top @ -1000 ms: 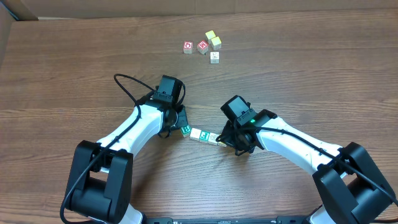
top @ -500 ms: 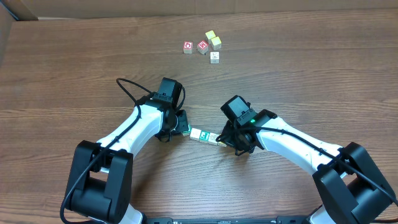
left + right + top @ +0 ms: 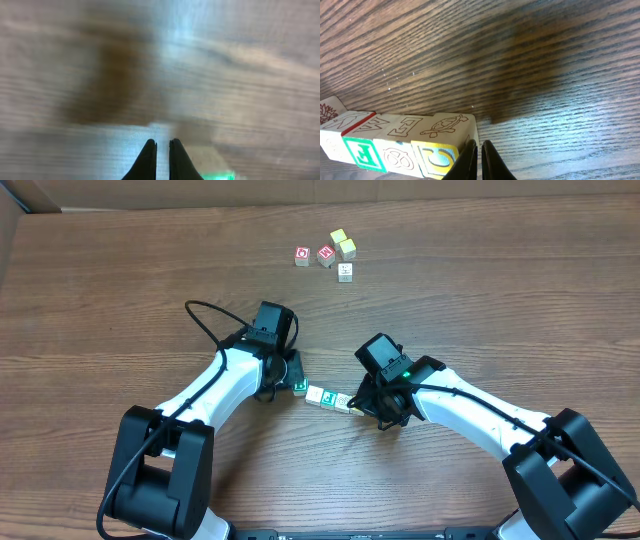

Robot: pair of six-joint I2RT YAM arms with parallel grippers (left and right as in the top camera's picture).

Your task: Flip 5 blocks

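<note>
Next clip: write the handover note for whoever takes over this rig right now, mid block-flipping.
Left gripper: shut, empty, tips low beside the green-faced block at its end of the row.
Right gripper: shut, empty, tips right by the yellow-faced block at the other end; contact unclear.
Things: the row of blocks lies mid-table between the arms. The far cluster, two red-printed cubes and three pale ones, sits apart.
Done: the frames do not show which blocks are already flipped.
Left: check the faces, then flip the remaining blocks.
</note>
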